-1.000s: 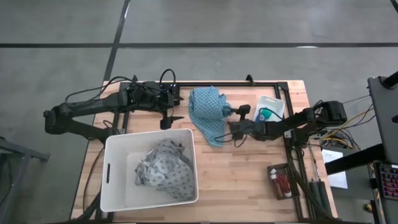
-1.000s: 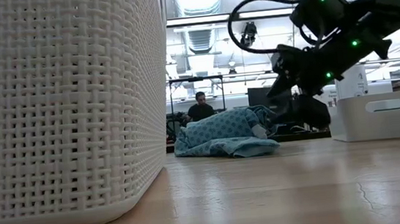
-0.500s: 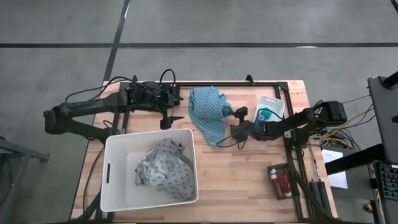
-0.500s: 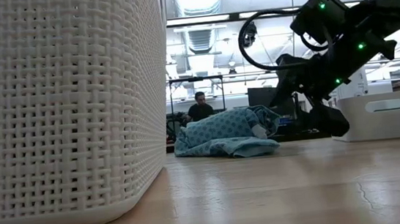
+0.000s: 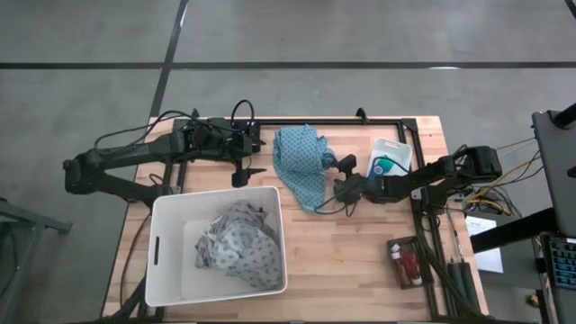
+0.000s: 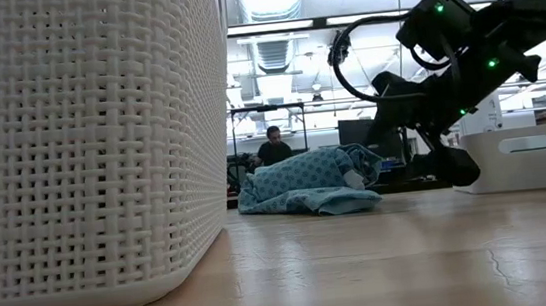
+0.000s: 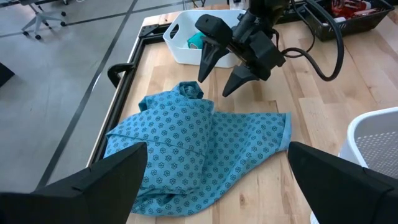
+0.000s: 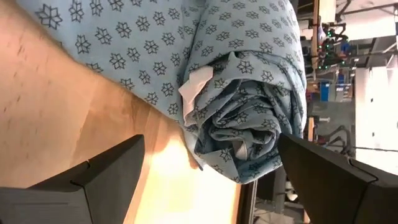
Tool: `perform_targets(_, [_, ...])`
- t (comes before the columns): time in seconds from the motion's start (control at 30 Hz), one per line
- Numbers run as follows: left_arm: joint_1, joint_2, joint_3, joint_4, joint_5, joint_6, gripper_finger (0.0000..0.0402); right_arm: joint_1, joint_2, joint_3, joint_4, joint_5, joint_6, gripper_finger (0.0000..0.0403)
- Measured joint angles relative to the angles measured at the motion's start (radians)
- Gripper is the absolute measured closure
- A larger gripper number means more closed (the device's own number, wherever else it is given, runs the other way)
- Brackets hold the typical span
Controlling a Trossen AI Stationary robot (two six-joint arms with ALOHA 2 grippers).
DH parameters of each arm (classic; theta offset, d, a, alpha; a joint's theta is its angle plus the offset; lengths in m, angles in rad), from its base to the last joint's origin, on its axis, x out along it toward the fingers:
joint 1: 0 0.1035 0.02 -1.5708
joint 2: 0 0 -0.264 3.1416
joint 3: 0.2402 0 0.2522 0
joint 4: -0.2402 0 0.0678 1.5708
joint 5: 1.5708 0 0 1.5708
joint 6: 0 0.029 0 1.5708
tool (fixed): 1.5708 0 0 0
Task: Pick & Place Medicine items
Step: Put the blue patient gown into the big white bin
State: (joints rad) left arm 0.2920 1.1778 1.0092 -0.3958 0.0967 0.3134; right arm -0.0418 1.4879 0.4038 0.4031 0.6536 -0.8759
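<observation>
My right gripper (image 5: 342, 177) is open and hovers low over the table just right of the crumpled blue patterned cloth (image 5: 301, 166). Its fingers point at the cloth's bunched end (image 8: 242, 118) and touch nothing. It also shows in the left wrist view (image 7: 216, 86) and the low view (image 6: 445, 162). A teal-green roll (image 5: 385, 166) lies in the small white bin (image 5: 396, 148) behind it. Red bottles with white caps (image 5: 407, 264) lie in a dark tray at the near right. My left gripper (image 5: 241, 175) is open and waits at the far left. I cannot make out the blue piece.
A large white woven basket (image 5: 166, 261) holding a grey patterned cloth (image 5: 236, 245) stands at the near left and fills the left of the low view (image 6: 81, 141). A black frame rail (image 5: 387, 120) runs along the far edge. Bare wood lies between basket and tray.
My right gripper has sunk a little and turned beside the blue cloth, and has stayed open. The cloth has kept its place.
</observation>
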Motion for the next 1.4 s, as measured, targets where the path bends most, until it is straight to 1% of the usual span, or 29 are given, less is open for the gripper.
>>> perform_targets(0.07, [0.0,0.0,0.0,0.0,0.0,0.0,0.0009,-0.003,0.0,0.0,0.012,-0.007,0.0,0.0039])
perform_targets(0.23, [0.0,0.0,0.0,0.0,0.0,0.0,0.0009,-0.037,0.0,0.003,0.079,-0.04,-0.061,0.0039])
perform_targets(0.43, [0.0,0.0,0.0,0.0,0.0,0.0,0.0009,-0.116,0.001,0.008,0.083,-0.153,-0.075,0.0039])
perform_targets(0.63, [0.0,0.0,0.0,0.0,0.0,0.0,0.0009,-0.184,0.001,0.008,0.092,-0.165,-0.226,0.0039])
perform_targets(0.7, [0.0,0.0,0.0,0.0,0.0,0.0,0.0009,-0.202,0.001,0.014,0.095,-0.194,-0.24,0.0039])
perform_targets(0.8, [0.0,0.0,0.0,0.0,0.0,0.0,0.0009,-0.218,0.001,0.025,0.103,-0.268,-0.241,0.0039])
perform_targets(0.87, [0.0,0.0,0.0,0.0,0.0,0.0,0.0009,-0.223,0.001,0.031,0.102,-0.294,-0.243,0.0039])
perform_targets(1.07, [0.0,0.0,0.0,0.0,0.0,0.0,0.0009,-0.224,0.014,0.052,0.105,-0.299,-0.245,0.0039])
perform_targets(1.23, [0.0,0.0,0.0,0.0,0.0,0.0,0.0009,-0.24,0.112,0.089,0.106,-0.313,-0.244,0.0039])
perform_targets(1.3, [0.0,0.0,0.0,0.0,0.0,0.0,0.0009,-0.243,0.159,0.117,0.111,-0.28,-0.245,0.0039])
perform_targets(1.4, [0.0,0.0,0.0,0.0,0.0,0.0,0.0009,-0.243,0.222,0.166,0.116,-0.178,-0.244,0.0039])
